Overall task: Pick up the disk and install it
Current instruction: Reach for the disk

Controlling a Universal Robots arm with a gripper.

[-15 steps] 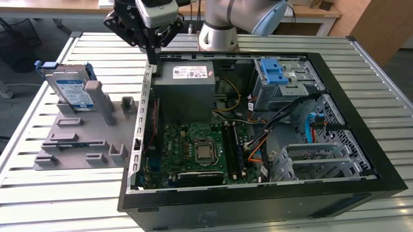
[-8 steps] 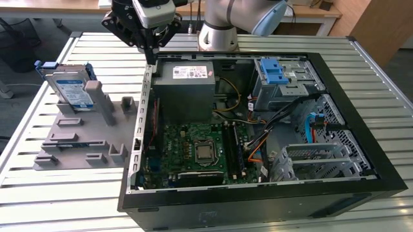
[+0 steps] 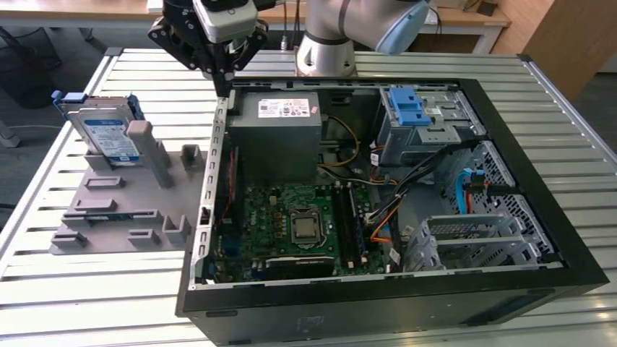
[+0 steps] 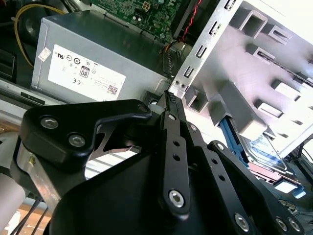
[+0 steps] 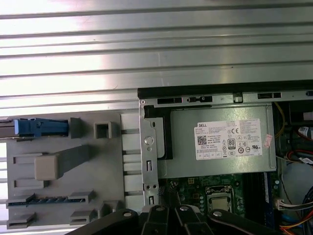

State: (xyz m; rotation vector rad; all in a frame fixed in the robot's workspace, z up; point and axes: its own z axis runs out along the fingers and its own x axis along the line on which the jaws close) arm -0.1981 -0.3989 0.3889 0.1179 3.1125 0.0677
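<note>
The disk (image 3: 104,134), a silver drive with a white-and-blue label and a blue frame, stands upright in a slot of the grey holder (image 3: 126,210) at the exterior view's left. Both wrist views show it too: edge-on as a blue strip, disk (image 5: 40,127), and partly hidden behind the holder's posts, disk (image 4: 266,149). My gripper (image 3: 224,85) hangs shut and empty above the far corner of the open computer case (image 3: 540,238), to the disk's right and higher. In the second wrist view the gripper (image 4: 171,98) has its fingers closed to a point.
Inside the case lie a grey power-supply box (image 3: 279,112) with a white sticker, a green motherboard (image 3: 299,224), and a silver cage with a blue latch (image 3: 420,112). Loose cables (image 3: 386,195) run between them. Everything rests on a ribbed metal table (image 3: 97,303).
</note>
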